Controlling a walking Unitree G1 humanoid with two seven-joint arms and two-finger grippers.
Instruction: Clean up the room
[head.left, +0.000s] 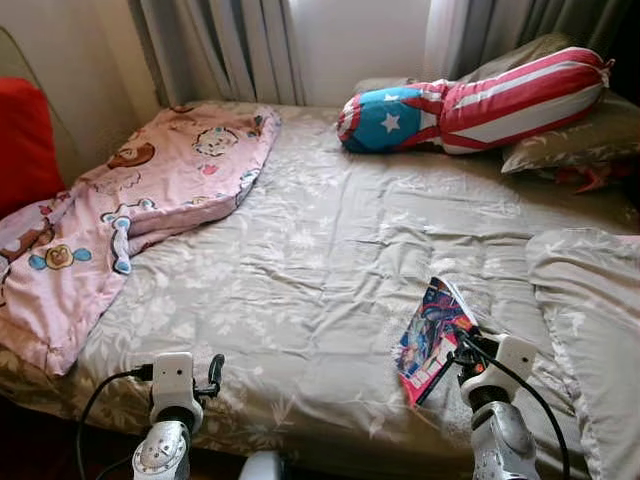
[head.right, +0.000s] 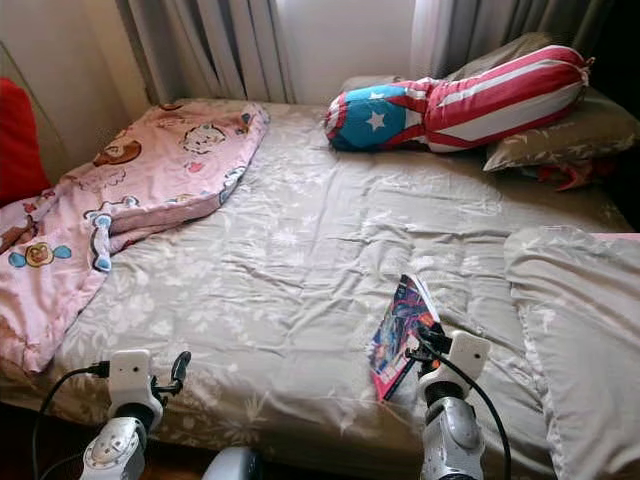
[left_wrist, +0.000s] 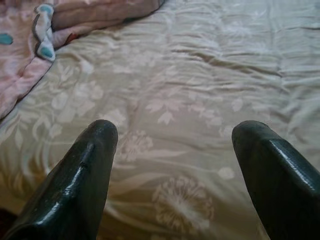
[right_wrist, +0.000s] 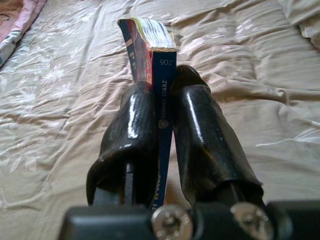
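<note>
Right gripper (right_wrist: 161, 125) jaws pinching colourful book (head.left: 432, 335) by spine, raised edge-up over near right of bed (head.left: 330, 260). Left gripper (left_wrist: 175, 150) jaws spread, near left, over bedspread.

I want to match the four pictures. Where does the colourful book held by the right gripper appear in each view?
Left eye view: the book is low and right of centre, above the bed.
Right eye view: the book is low, a little right of centre.
Left wrist view: not in it.
Right wrist view: the book stands spine-on at centre, clamped by the right gripper.
Shared landmark: the pink blanket, across the bed from the book.
</note>
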